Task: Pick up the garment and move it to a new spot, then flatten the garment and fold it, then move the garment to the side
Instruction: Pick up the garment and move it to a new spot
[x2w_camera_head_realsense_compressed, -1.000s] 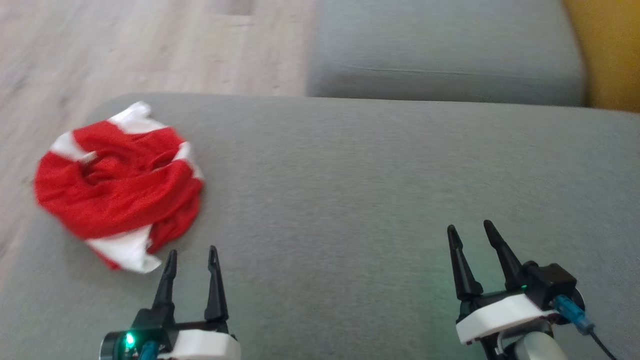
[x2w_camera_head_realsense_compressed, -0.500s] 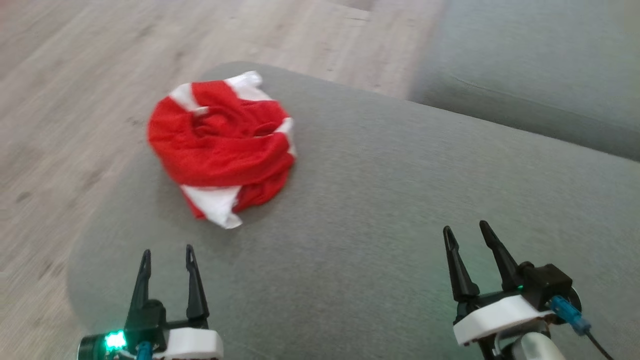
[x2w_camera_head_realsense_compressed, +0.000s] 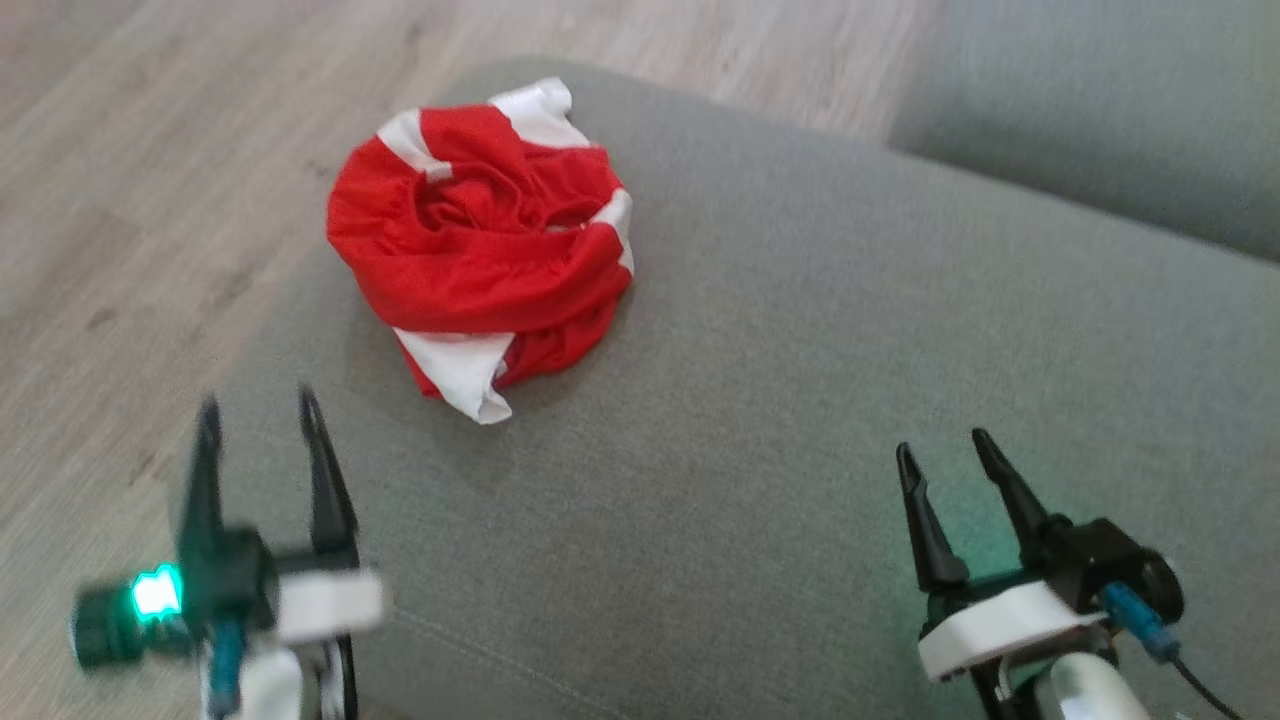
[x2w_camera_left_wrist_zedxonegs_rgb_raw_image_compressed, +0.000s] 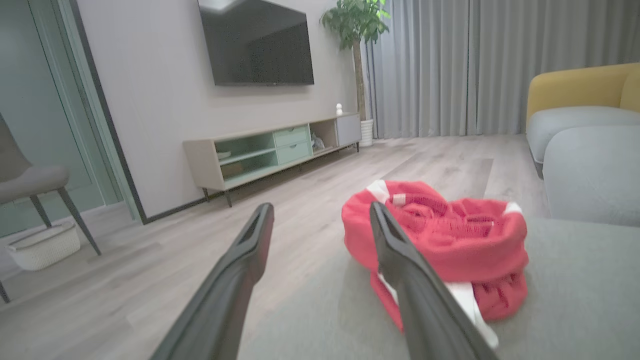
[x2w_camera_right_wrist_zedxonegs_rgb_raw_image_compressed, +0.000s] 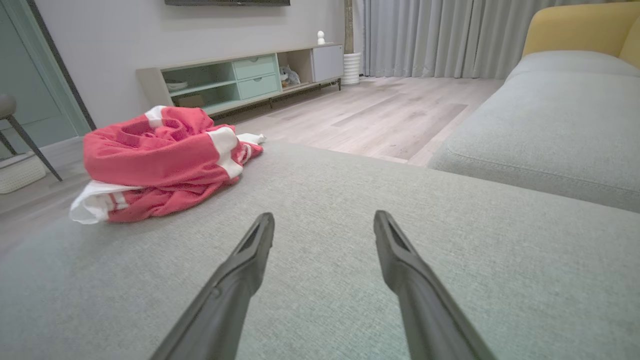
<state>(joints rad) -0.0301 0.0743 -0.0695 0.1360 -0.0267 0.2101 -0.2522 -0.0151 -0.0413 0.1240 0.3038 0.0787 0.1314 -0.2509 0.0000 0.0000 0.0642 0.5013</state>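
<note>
Left claw (x2w_camera_head_realsense_compressed: 258, 402): fingers apart, nothing held, motion-blurred, low over the near-left edge of the grey cushion (x2w_camera_head_realsense_compressed: 800, 400), with the wood floor (x2w_camera_head_realsense_compressed: 120, 200) off to its left. Garment (x2w_camera_head_realsense_compressed: 480, 250): a red-and-white crumpled heap on the cushion's far-left corner, untouched. From my left claw it lies ahead and to the right; in the left wrist view it sits partly behind my right-hand finger. The heap is roughly round, with a slight long axis from the white hem nearest me to the white tip at the far edge. Right claw (x2w_camera_head_realsense_compressed: 943, 445): fingers apart, empty, low right, well apart from the garment across bare cushion. My left arm is clearly nearer, so I judge the pick goes to it, reaching forward and right. Versus half a second ago, the whole head view has swung, so the garment's shift in frame is the camera, not the cloth: same crumple, same corner. My left claw now sits higher in frame and smeared, so it is moving. My right claw is about where it was.
</note>
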